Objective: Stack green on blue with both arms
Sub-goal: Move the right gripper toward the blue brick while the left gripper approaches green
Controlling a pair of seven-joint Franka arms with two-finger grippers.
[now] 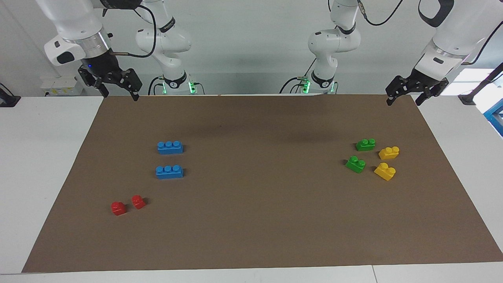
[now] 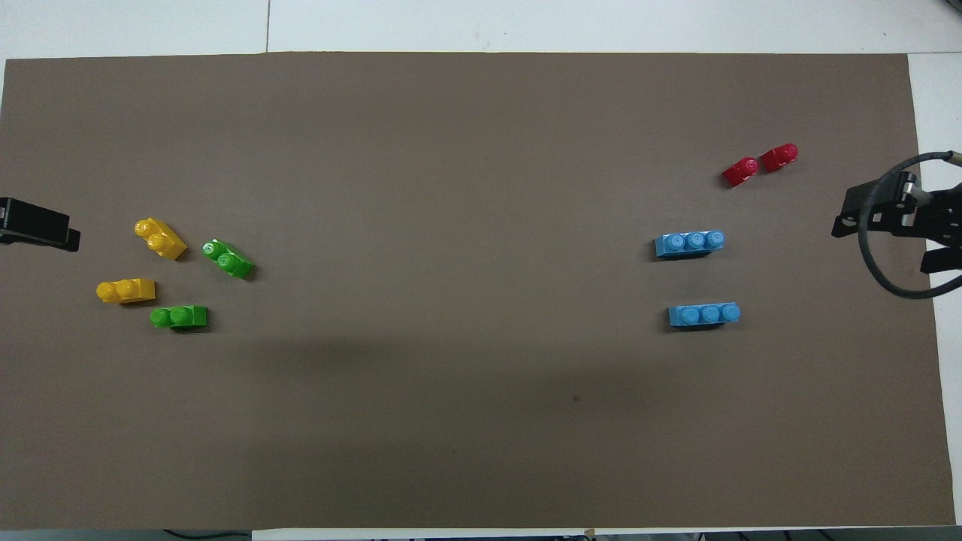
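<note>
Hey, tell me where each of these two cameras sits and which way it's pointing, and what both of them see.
Facing view: high across the table, looking back at the robots; both arms show only in part, left gripper and right gripper raised over the mat's corners.
Overhead view: high above the middle of the table, looking straight down; only the left gripper and right gripper show at the edges.
Shared: the mat, blue bricks, green bricks, yellow bricks, red bricks, half a turn apart.
</note>
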